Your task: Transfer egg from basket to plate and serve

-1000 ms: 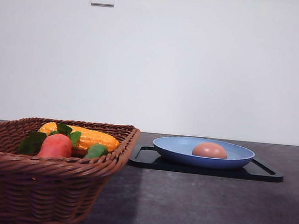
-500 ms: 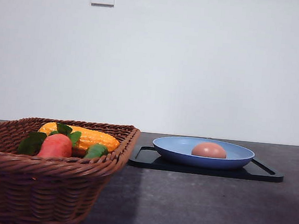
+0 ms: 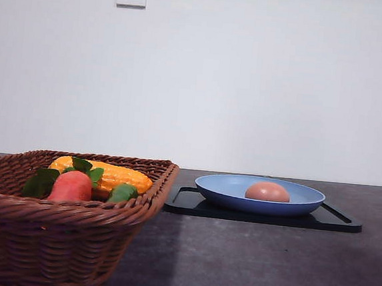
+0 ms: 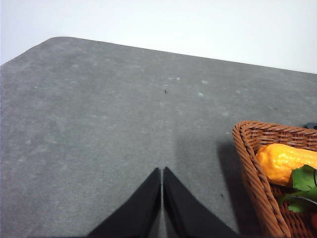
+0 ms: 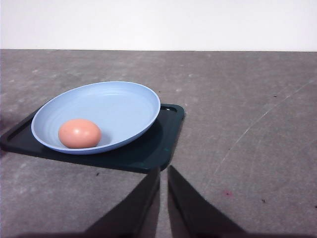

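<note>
The brownish-pink egg lies in the blue plate, which stands on a black tray to the right of the wicker basket. In the right wrist view the egg rests in the plate, a short way beyond my right gripper. That gripper is shut, holds nothing, and hangs over bare table in front of the tray. My left gripper is shut and empty too, over the grey table beside the basket's rim.
The black tray under the plate sits mid-table, its near corner just ahead of the right fingers. In the basket lie a yellow corn cob, a red-orange vegetable and green leaves. A white wall stands behind the table.
</note>
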Tool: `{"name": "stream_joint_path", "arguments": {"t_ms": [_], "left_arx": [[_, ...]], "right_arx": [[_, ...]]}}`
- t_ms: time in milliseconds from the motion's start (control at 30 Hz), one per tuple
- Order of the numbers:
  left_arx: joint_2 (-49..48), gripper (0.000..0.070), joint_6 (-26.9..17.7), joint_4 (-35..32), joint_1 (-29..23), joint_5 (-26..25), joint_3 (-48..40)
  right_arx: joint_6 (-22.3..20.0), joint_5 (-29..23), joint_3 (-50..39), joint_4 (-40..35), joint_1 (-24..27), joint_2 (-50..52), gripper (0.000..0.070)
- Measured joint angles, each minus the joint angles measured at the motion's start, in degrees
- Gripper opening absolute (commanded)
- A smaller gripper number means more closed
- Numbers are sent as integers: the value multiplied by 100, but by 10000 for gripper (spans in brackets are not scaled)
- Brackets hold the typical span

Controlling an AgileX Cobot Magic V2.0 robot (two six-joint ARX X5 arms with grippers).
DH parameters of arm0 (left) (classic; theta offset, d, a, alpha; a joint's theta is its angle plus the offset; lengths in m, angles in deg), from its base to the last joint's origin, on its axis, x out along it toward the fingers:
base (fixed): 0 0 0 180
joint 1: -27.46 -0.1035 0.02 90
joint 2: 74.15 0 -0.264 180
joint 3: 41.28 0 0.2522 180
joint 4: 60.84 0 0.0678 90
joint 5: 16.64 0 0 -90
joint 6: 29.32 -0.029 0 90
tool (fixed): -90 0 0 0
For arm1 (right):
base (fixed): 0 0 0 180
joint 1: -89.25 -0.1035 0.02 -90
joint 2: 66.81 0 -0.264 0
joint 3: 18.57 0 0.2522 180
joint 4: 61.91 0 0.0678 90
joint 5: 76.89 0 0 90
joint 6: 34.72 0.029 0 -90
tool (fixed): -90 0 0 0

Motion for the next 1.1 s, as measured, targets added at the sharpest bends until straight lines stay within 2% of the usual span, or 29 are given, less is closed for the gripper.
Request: {"name": "stream_joint_path", "arguments": {"t_ms": [1100], "left_arx": [[0, 0, 0, 0, 0, 0, 0]], "right_arx": [[0, 2, 0, 0, 0, 0, 0]]}}
